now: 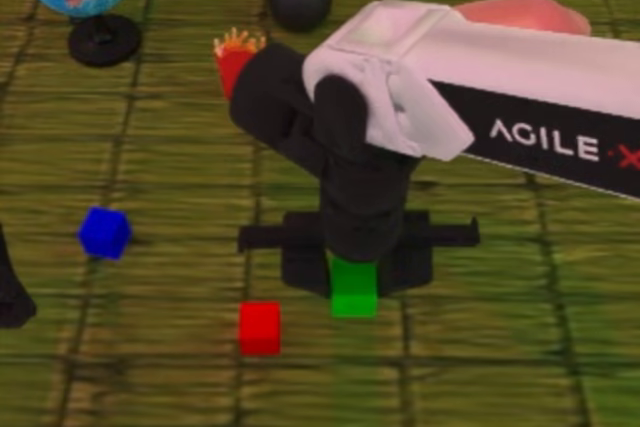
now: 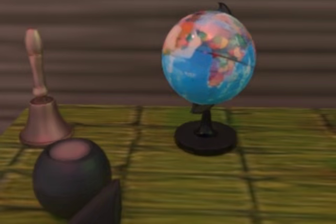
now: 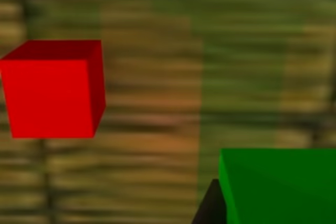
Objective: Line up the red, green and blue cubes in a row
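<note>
Blue comes first at the far left of the top view, where the blue cube [image 1: 104,232] sits alone at mid-height, well apart from the other two; it seems to be the one not yet brought into the row. At the left edge, a dark sliver of the left gripper [image 1: 12,297] shows, parked and idle, and I cannot tell how its fingers stand. Further right, low in the frame, the red cube [image 1: 260,328] rests on the straw mat [image 1: 500,347], and the green cube [image 1: 354,289] is just beside it to the right and slightly higher, near but not touching. That closeness suggests the green one is being set next to the red to start the line. The right arm reaches in from the right edge and bends straight down, its right gripper [image 1: 355,272] directly above the green cube. The wrist view shows a dark finger [image 3: 210,205] against the cube's side, but whether the claw is clamped or released I cannot tell.
</note>
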`<move>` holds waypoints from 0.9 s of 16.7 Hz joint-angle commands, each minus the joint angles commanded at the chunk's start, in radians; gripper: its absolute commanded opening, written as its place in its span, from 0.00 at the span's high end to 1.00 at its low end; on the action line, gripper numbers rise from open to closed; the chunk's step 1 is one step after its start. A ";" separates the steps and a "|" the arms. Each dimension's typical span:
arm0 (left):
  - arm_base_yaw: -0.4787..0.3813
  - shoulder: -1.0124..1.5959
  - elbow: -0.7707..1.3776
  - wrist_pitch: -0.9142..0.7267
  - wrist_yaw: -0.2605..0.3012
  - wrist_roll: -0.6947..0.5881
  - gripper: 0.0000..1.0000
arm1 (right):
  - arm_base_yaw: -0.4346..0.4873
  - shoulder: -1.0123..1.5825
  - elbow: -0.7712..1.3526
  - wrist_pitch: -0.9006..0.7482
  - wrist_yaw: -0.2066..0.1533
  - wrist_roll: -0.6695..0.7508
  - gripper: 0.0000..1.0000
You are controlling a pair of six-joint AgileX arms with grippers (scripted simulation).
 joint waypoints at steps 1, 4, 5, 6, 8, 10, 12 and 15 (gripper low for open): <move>0.000 0.000 0.000 0.000 0.000 0.000 0.00 | 0.000 0.000 0.000 0.000 0.000 0.000 1.00; 0.000 0.000 0.000 0.000 0.000 0.000 0.00 | -0.003 0.005 0.001 0.003 -0.002 0.000 1.00; 0.000 0.000 0.000 0.000 0.000 0.000 0.00 | -0.003 0.008 -0.011 0.017 -0.001 0.000 1.00; 0.000 0.000 0.000 0.000 0.000 0.000 0.00 | -0.003 0.013 -0.029 0.041 -0.001 0.000 1.00; 0.000 0.000 0.000 0.000 0.000 0.000 0.00 | -0.003 0.031 -0.078 0.111 -0.001 0.003 1.00; 0.000 0.000 0.000 0.000 0.000 0.000 0.00 | -0.001 0.051 -0.132 0.189 -0.001 0.003 1.00; 0.000 0.000 0.000 0.000 0.000 0.000 0.00 | 0.002 0.067 -0.170 0.240 0.000 0.004 1.00; 0.000 0.000 0.000 0.000 0.000 0.000 0.00 | 0.003 0.071 -0.179 0.250 0.001 0.004 1.00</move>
